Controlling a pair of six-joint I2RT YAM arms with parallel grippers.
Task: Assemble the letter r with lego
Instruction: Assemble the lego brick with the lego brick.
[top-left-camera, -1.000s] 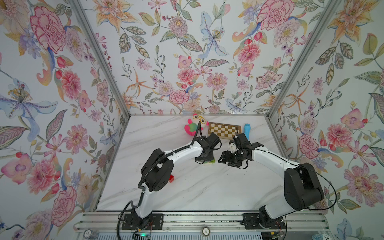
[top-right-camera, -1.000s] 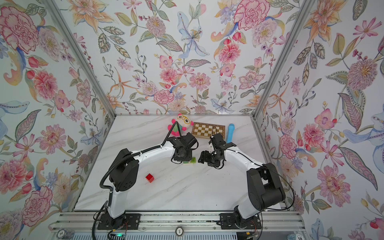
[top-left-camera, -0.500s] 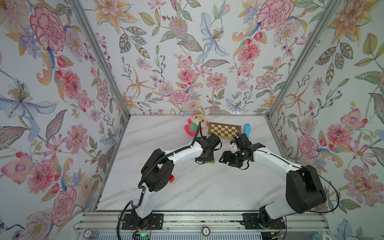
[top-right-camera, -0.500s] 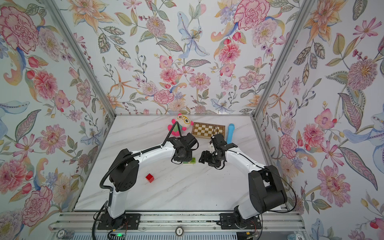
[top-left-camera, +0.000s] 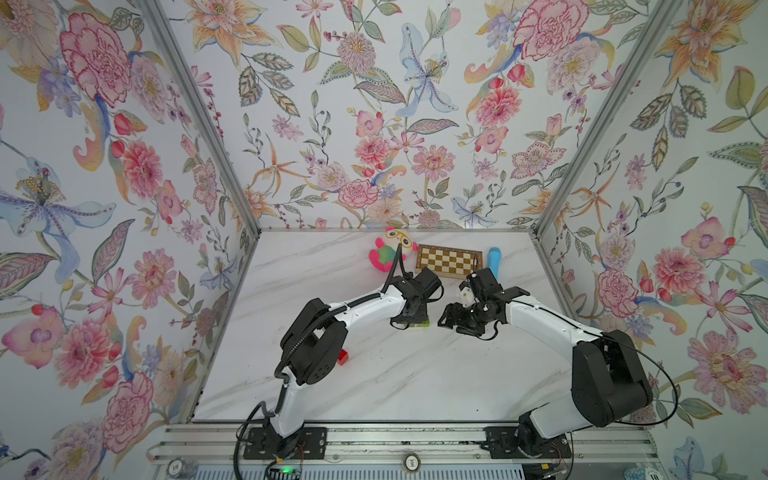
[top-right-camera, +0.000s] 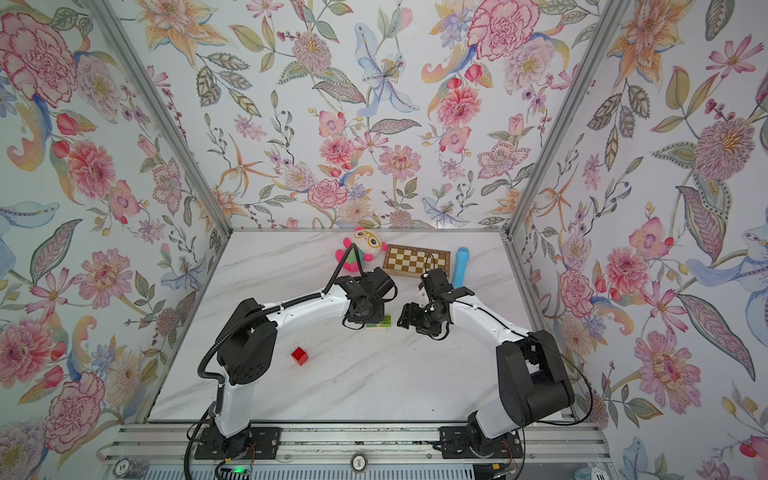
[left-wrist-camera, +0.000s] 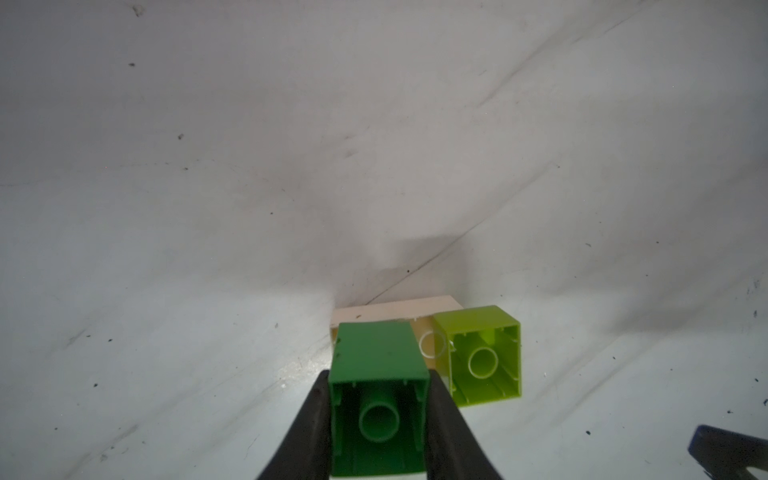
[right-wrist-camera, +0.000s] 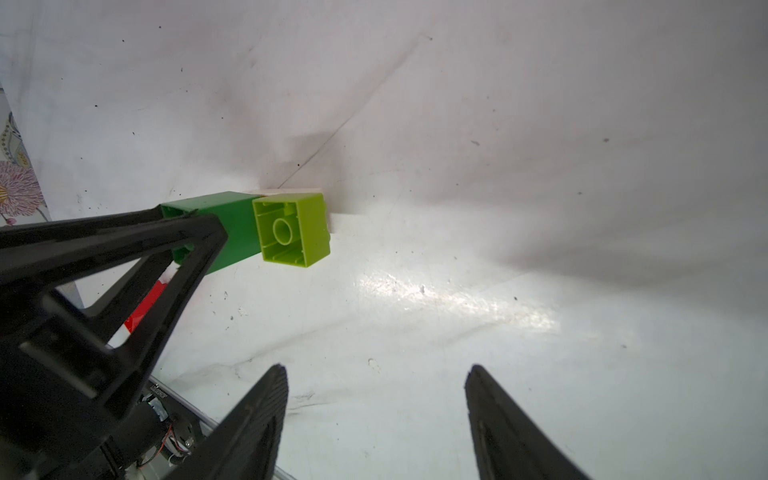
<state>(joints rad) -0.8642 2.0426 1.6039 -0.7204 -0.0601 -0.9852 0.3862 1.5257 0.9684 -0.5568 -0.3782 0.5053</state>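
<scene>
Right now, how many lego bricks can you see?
4: dark green brick in the left gripper, lime brick beside it, cream brick against both, red brick alone. Others may hide.

both top views are bright and evenly lit, sharp from edge to edge, with no harsh glare. the wide lens bows the flowered walls outward toward the corners. on the pale worktop only faint, soft shadows lie under the arms.

the wrist views are uneven: the far worktop fades to dim grey, while a white glare patch shines near the lime brick. a dark shadow sits just behind the bricks. in the left wrist view the dark green brick, close to the lens, looks slightly soft, and the black jaws are blurred.
</scene>
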